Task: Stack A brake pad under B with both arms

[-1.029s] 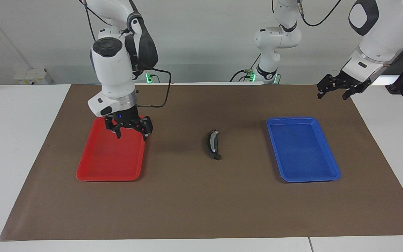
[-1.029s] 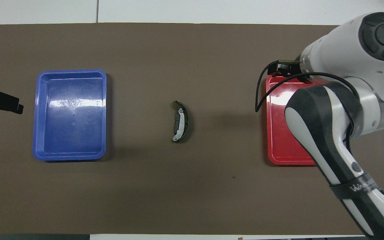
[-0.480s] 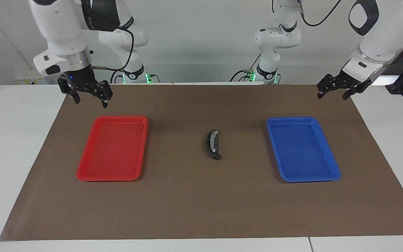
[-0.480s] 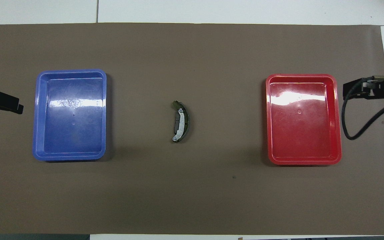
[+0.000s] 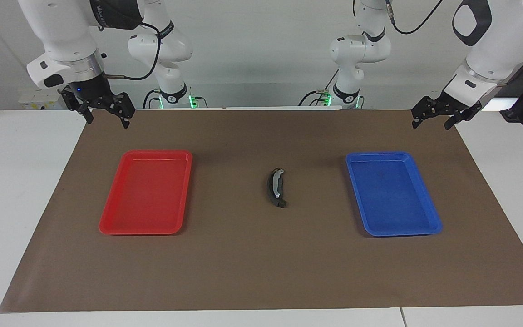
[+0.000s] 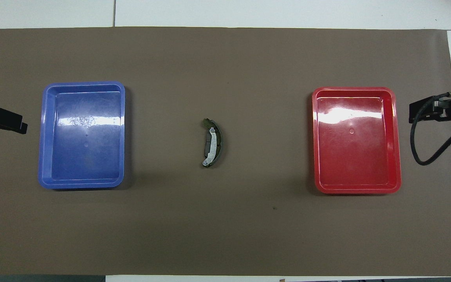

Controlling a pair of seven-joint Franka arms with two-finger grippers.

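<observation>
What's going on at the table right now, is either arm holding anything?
Neither arm holds anything. The stack sits on the brown mat midway between the red tray and the blue tray, both bare: B, the crescent piece with the silver strip, shows on top, and the A brake pad cannot be made out separately. The right gripper hangs open over the mat's edge at its own end, and the left gripper waits open over the mat's edge at its end.
</observation>
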